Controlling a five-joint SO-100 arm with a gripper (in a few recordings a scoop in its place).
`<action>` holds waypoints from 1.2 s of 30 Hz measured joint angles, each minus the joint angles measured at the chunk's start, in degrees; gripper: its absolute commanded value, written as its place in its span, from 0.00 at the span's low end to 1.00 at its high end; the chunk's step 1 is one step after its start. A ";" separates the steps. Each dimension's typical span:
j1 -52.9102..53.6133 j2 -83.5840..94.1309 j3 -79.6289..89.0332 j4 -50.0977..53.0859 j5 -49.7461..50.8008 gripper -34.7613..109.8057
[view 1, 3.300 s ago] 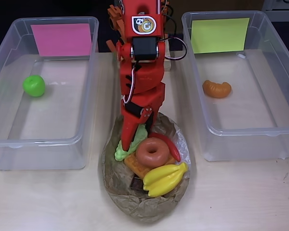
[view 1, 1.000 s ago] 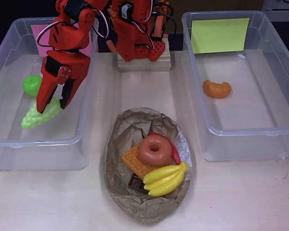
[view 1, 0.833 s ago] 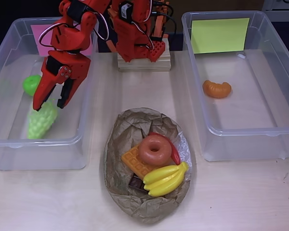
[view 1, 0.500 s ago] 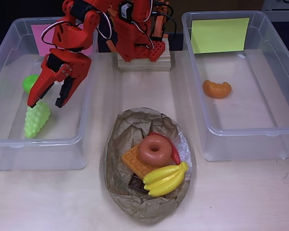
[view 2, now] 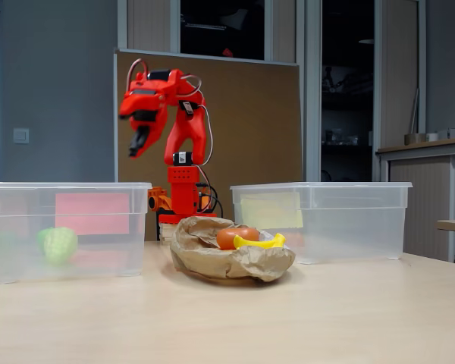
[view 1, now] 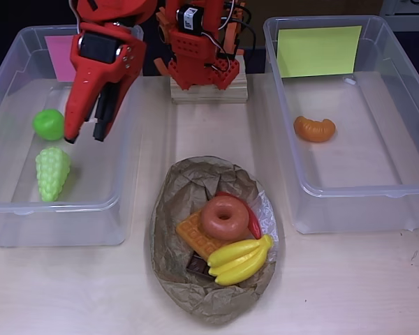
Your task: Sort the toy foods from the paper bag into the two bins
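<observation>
My red gripper (view 1: 84, 138) hangs open and empty high over the left bin (view 1: 56, 206), the one with the pink card (view 1: 59, 51); the fixed view shows the gripper (view 2: 140, 141) well above the bin's rim. On that bin's floor lie the pale-green grapes (view 1: 52, 173) (view 2: 59, 244) and the green apple (view 1: 49, 123). The right bin (view 1: 349, 190) with the yellow-green card (view 1: 319, 50) holds the orange croissant (view 1: 314, 128). In the crumpled paper bag (view 1: 174, 279) (view 2: 212, 258) rest the brown donut (view 1: 224, 216), waffle (view 1: 193, 234), bananas (view 1: 239, 259), red chili (view 1: 252, 218) and chocolate bar (view 1: 197, 266).
The arm's base (view 1: 202, 59) stands on a wooden block at the back between the bins. Bare table (view 1: 335, 286) lies in front of the bins and around the bag. In the fixed view the bins' walls (view 2: 326, 224) rise higher than the bag.
The gripper opened and let go of the grapes, which dropped onto the left bin's floor beside the apple. The arm then lifted and drew back towards its base.
</observation>
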 measured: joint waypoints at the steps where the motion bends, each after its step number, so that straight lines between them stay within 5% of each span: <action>1: -2.20 -1.67 -3.25 2.37 -0.18 0.50; 8: -17.40 -16.08 -16.96 14.24 4.75 0.55; 18: -31.29 -25.75 -8.44 12.22 24.96 0.61; 25: -35.42 -26.19 -1.14 8.26 34.63 0.61; 36: -33.13 -35.68 -1.41 0.70 34.63 0.62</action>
